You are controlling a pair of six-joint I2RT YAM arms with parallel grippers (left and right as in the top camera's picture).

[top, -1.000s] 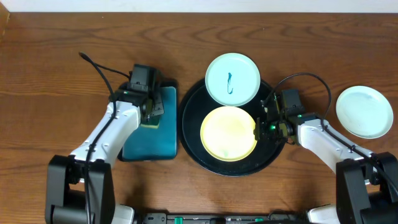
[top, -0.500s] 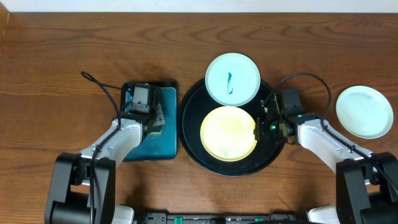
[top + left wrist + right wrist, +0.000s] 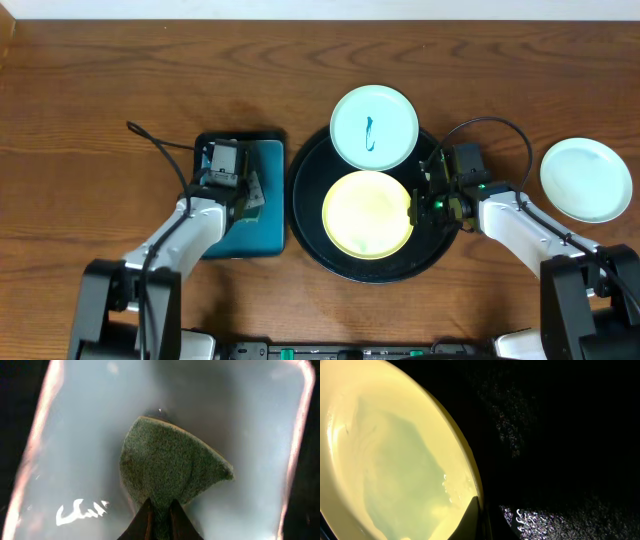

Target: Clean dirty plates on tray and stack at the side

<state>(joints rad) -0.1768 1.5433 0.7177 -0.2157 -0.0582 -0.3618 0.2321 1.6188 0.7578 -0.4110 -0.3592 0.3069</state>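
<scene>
The pale yellow plate [image 3: 367, 214] lies in the round black tray [image 3: 303, 215]. My right gripper [image 3: 419, 205] is shut on that plate's right rim. The right wrist view shows the same yellow plate [image 3: 395, 460] with its edge pinched by the right gripper [image 3: 481, 521]. A mint plate with a blue scribble [image 3: 374, 127] rests over the tray's far rim. Another mint plate [image 3: 585, 180] sits on the table at the right with no marks showing. My left gripper [image 3: 160, 519] is shut on a green sponge [image 3: 170, 467].
A teal rectangular tray [image 3: 265, 232] lies left of the black tray, and my left gripper [image 3: 246, 188] hangs over it with the sponge. Its wet floor [image 3: 75, 450] fills the left wrist view. Bare wooden table surrounds both trays.
My left arm has drawn back toward the table's front, over the teal tray, still holding the sponge. The right arm and the plates have not moved.
</scene>
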